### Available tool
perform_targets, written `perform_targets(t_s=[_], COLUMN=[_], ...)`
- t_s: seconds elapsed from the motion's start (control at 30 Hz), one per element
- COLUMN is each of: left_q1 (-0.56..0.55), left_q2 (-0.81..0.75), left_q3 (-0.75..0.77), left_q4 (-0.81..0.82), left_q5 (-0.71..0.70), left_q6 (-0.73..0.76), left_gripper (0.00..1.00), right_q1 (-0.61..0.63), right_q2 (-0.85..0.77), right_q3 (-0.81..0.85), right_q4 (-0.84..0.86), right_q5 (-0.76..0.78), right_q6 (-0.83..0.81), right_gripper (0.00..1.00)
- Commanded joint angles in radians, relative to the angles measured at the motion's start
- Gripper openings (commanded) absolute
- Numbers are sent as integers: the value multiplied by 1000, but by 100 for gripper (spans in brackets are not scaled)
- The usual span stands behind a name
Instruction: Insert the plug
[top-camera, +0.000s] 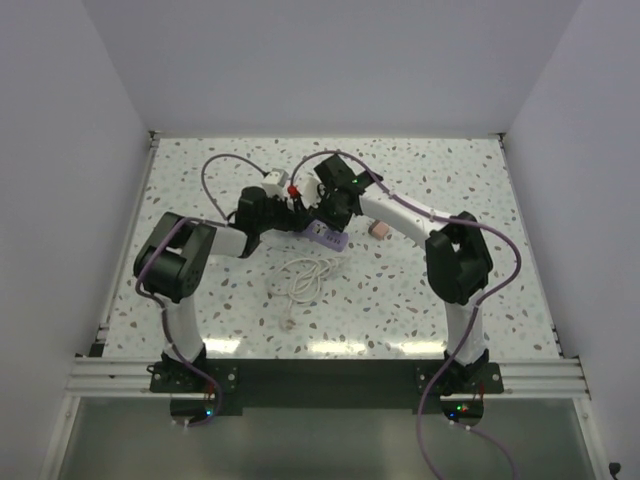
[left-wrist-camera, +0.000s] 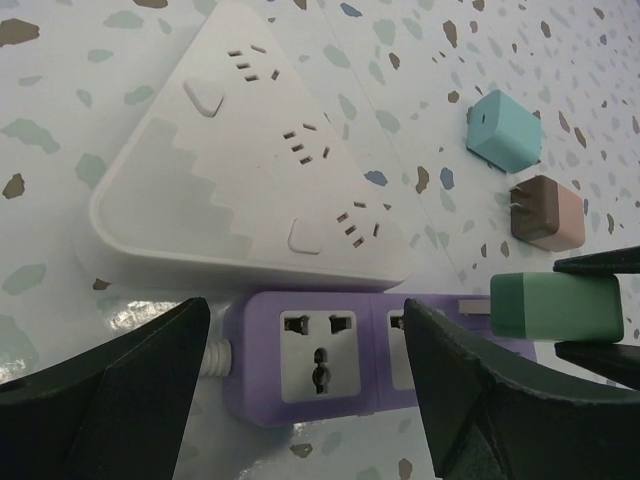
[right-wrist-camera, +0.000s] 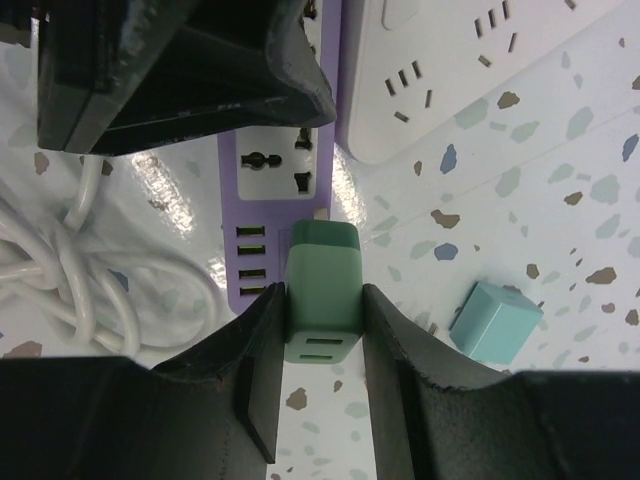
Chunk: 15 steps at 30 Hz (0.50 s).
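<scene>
Right pincer (right-wrist-camera: 323, 296) is clenched on the green plug (left-wrist-camera: 556, 306), mid-desk, at the side of the purple strip (right-wrist-camera: 262, 250) and not over a socket yet. Left pincer (left-wrist-camera: 305, 330) is released, straddling the strip's cable end. The risk looks like an off-line push skidding the unpinned strip against the white triangular strip (left-wrist-camera: 200, 190). It's cramped here, with open desk (top-camera: 400, 300) toward the right edge.
</scene>
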Motion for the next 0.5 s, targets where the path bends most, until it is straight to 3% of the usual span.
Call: perform_targets(t_s=[0.0,0.47], left_q1=[-17,-117], left_q2=[37,95], left_q3=[42,45], left_q4=[5,150], left_q5=[2,174], left_q6=[31,56], left_gripper=[84,84], right_q1=[-8,-22], right_q2=[-94,-146], right_q3=[-23,-64], right_q4=[47,13], right_q5=[21,46], right_q6=[0,9], right_gripper=[0,0])
